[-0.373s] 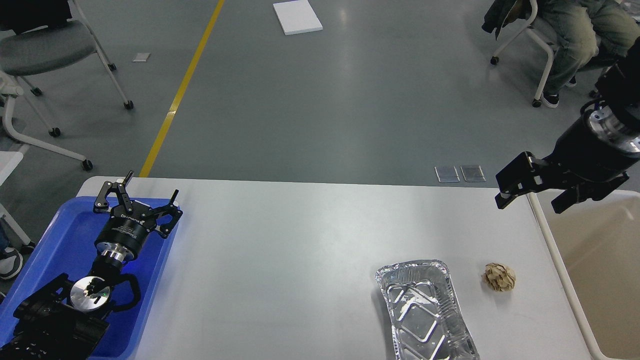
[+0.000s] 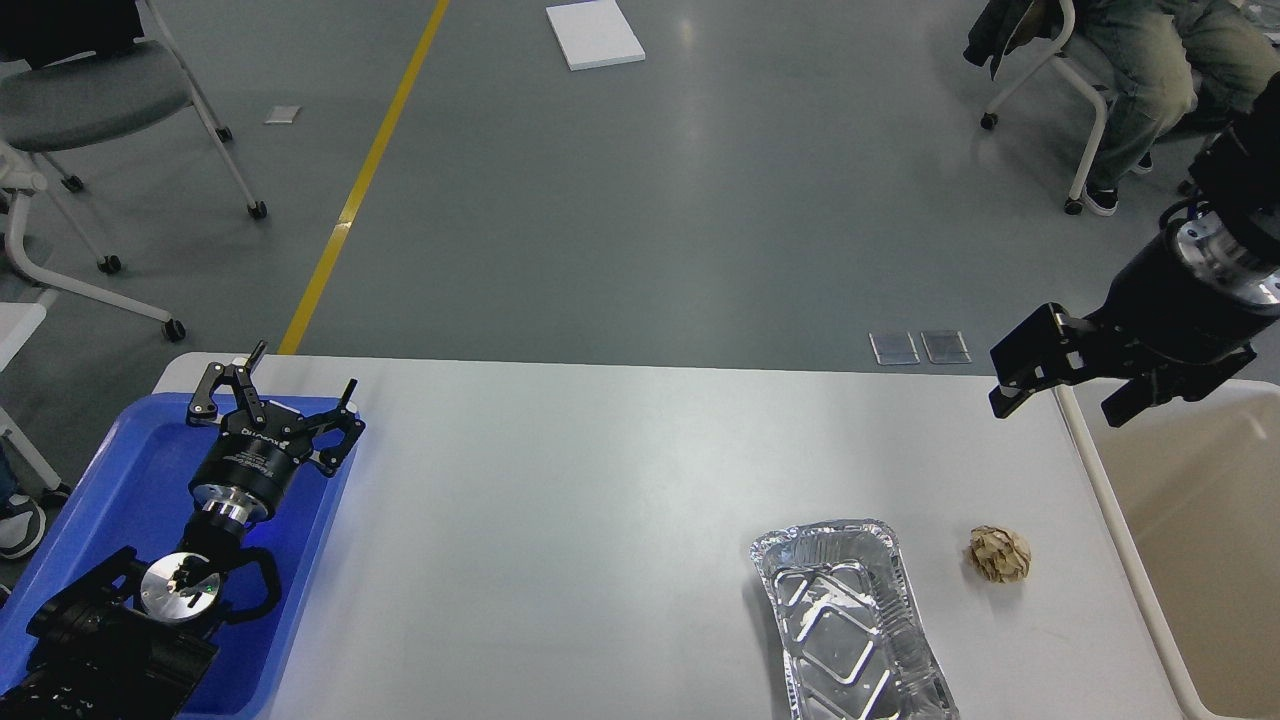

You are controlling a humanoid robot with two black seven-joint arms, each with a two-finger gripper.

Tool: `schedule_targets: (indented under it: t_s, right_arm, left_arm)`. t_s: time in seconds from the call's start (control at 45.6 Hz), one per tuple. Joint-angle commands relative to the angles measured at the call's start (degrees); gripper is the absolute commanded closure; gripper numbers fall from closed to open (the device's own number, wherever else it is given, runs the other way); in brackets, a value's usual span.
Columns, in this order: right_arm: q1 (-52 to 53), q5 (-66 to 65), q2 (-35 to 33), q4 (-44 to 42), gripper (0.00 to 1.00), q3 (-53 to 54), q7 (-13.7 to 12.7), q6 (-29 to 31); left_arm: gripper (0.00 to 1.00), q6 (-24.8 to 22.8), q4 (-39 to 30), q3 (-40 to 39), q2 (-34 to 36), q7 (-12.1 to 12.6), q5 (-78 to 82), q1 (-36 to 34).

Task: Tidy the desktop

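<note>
From where I stand, the tidying looks partly done but not finished. The white-grey counter (image 2: 560, 520) stretches across the middle of the room in front of the robot, and most of it lies bare, yet two items sit on its right part: a crinkled foil tray (image 2: 850, 625), empty as far as I can see, and just to its right, apart from it, a small crumpled ball of brownish paper (image 2: 998, 554). On the left edge of the counter sits a blue tray (image 2: 110, 470), and off the right end stands a beige bin (image 2: 1200, 520); I cannot see whether anything lies in the bin. The left end effector (image 2: 278, 393) hangs over the blue tray with its two fingers spread wide and nothing between them. The right end effector (image 2: 1075, 385) hovers above the counter's far right corner, near the bin's rim, its fingers also parted and holding nothing. My guess is that the paper ball belongs in the bin and the foil tray somewhere too, so at least two pickups remain. The right arm is the nearer one to both leftovers, and it would need to come down and toward the robot to reach the paper ball.
</note>
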Motion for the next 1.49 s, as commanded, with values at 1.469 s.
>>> schedule_targets:
  t_s: [1.469]
  right_arm:
    - [-6.07, 8.28, -2.54, -9.61, 0.00, 0.19, 0.09, 0.00]
  left_arm:
    - [0.00, 0.00, 0.07, 0.06, 0.00, 0.07, 0.00, 0.00]
